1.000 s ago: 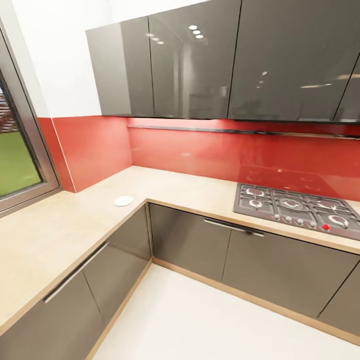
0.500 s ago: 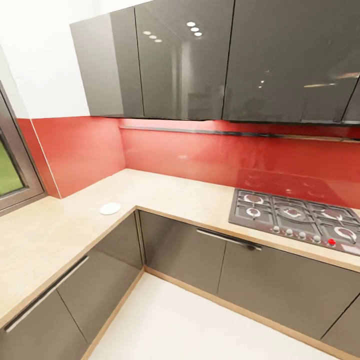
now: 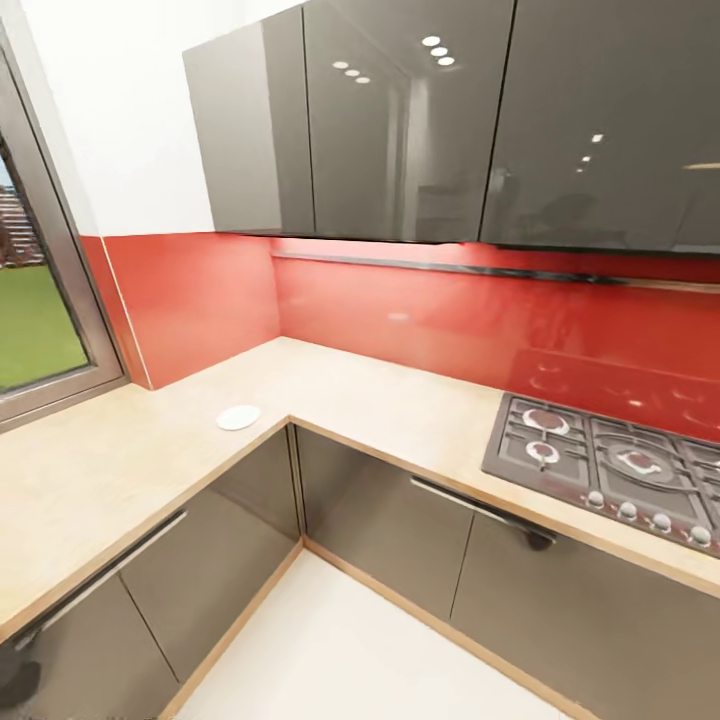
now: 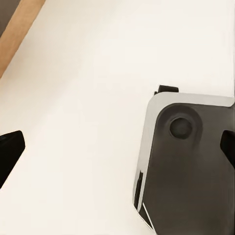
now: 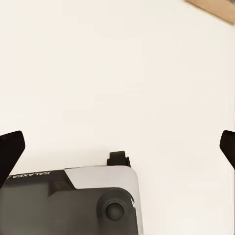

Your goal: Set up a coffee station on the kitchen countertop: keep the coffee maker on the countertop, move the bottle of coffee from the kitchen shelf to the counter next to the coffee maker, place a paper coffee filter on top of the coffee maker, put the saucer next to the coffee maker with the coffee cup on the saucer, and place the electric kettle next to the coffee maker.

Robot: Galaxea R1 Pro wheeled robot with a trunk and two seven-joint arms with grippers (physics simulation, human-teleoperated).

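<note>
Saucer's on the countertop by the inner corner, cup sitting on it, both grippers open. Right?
Not quite: the saucer is bare, no cup on it, as the head view shows. It does lie on the countertop by the inner corner, and both wrist views show the fingers spread.

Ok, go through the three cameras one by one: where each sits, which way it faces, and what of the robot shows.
Head view: on the robot's head, facing forward and down into the corner of the kitchen countertop, with the saucer near the inner corner and the hob at right.
Left wrist view: on the left arm, facing down at the floor; left pincer open, over the robot's base.
Right wrist view: likewise facing the floor; right pincer open, base below.
Both wrist views share floor and base.
</note>
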